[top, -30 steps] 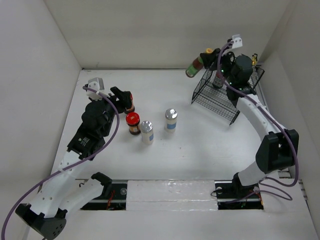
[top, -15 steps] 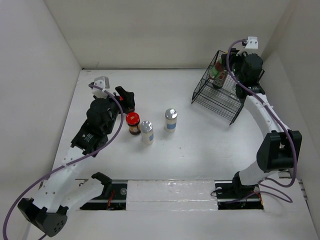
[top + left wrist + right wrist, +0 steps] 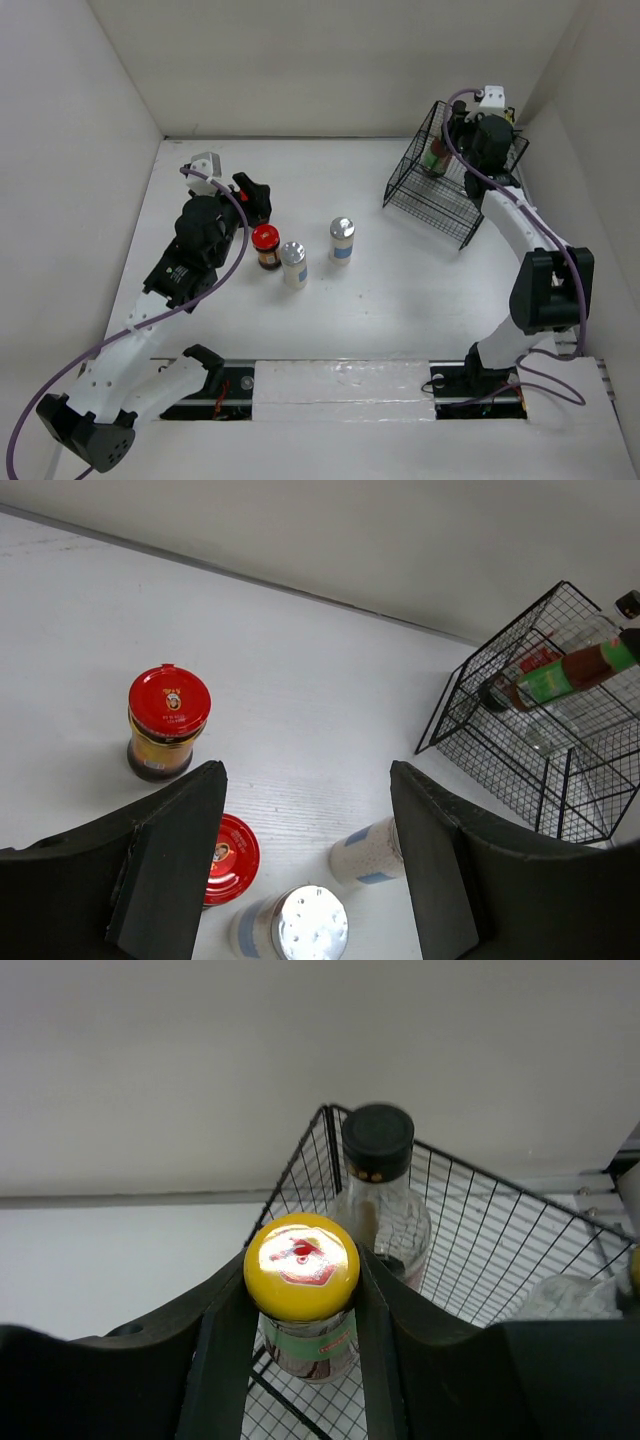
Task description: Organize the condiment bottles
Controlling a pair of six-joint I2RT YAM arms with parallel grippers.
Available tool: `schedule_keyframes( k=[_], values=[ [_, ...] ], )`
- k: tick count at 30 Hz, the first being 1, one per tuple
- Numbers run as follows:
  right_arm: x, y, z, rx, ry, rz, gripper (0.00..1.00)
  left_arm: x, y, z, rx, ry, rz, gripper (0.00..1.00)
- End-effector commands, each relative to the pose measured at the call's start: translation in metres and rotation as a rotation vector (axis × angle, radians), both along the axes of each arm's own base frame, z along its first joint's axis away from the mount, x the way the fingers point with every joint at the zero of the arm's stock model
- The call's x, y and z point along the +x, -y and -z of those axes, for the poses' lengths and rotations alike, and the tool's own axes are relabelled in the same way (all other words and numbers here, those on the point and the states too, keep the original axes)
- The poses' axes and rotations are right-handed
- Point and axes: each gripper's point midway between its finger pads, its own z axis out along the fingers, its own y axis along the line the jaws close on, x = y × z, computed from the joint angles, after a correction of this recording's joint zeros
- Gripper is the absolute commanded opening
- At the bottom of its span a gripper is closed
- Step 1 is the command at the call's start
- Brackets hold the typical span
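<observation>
My right gripper (image 3: 301, 1290) is shut on the neck of the yellow-capped dark sauce bottle (image 3: 301, 1265) and holds it inside the black wire basket (image 3: 432, 200), where it also shows in the top view (image 3: 436, 156). A black-capped bottle (image 3: 378, 1160) stands in the basket just behind it. My left gripper (image 3: 307, 775) is open and empty, above two silver-lidded white shakers (image 3: 310, 925) (image 3: 368, 852) and two red-lidded dark jars (image 3: 168, 720) (image 3: 228, 858). In the top view the left gripper (image 3: 252, 192) hovers over the far jar.
The basket sits at the back right corner against the walls. A clear bottle (image 3: 565, 1295) stands in its right part. The shakers (image 3: 293, 264) (image 3: 342, 240) and a jar (image 3: 265, 245) stand in a loose group left of the table's middle.
My right gripper has carried the yellow-capped bottle from above the basket's far left corner down into the basket. My left gripper has shifted slightly to the right over the jars.
</observation>
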Motion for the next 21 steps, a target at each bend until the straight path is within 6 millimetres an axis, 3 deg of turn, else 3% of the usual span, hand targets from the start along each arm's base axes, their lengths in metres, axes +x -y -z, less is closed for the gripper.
schedule_keyframes(
  k=[1,10,12,15,17,21],
  values=[
    [0.004,-0.001,-0.031,0.008,0.13,0.018,0.25,0.002,0.0,-0.01,-0.011,0.044,0.005,0.62],
    [0.013,-0.018,0.015,-0.033,0.032,0.024,0.25,0.002,0.002,-0.01,-0.012,0.044,0.014,0.62],
    [0.014,-0.023,0.022,-0.034,0.019,0.014,0.29,0.002,0.002,-0.01,-0.012,0.044,0.014,0.62],
    [0.014,-0.022,0.026,-0.037,0.001,0.023,0.4,0.001,0.004,-0.01,-0.013,0.043,0.023,0.62],
    [0.013,-0.02,0.029,-0.039,-0.01,0.034,0.57,0.001,0.004,-0.01,-0.013,0.043,0.023,0.62],
    [0.004,-0.022,0.005,-0.035,0.016,0.034,0.72,0.002,0.006,-0.007,-0.009,0.035,0.032,0.62]
  ],
)
